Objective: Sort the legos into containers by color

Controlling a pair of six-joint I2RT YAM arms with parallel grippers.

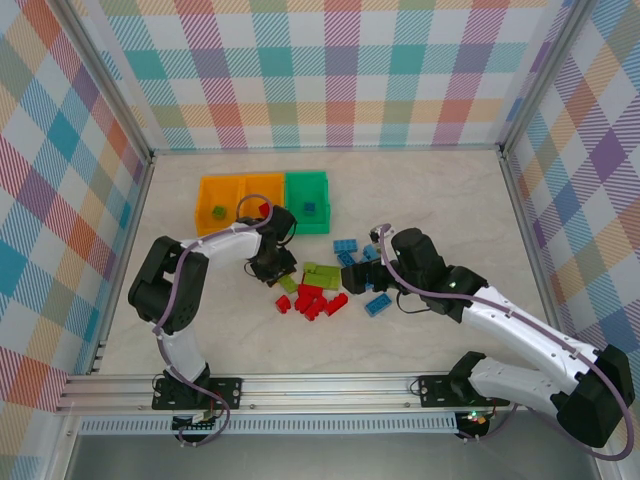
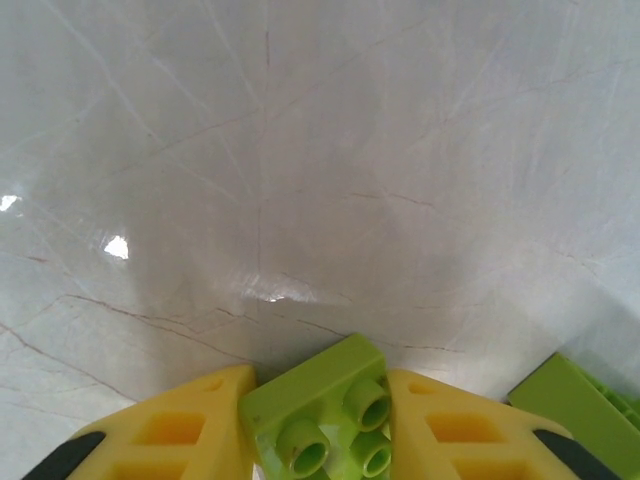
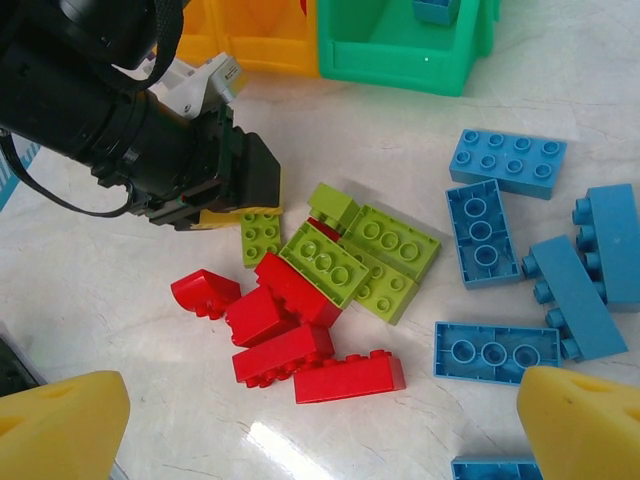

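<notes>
You have three containers in a row at 11 o'clock from the loose pile: two orange containers [image 1: 222, 181], one green container [image 1: 308, 177]. One brick sits in each, so three are binned: one lime brick [image 1: 217, 211], one red brick [image 1: 265, 208], one blue brick [image 1: 310, 209]. Loose on the table [image 1: 430, 200], counted in the right wrist view: five red legos [image 3: 283, 353] for sure, plus a possible sixth bit of red at 12 o'clock of that heap, mostly hidden. Five lime legos [image 3: 392, 240], counting the one between the left gripper's fingers at 9 o'clock of them. Six blue legos [image 3: 477, 233] at 3 o'clock, the lowest cut by the frame edge.
</notes>
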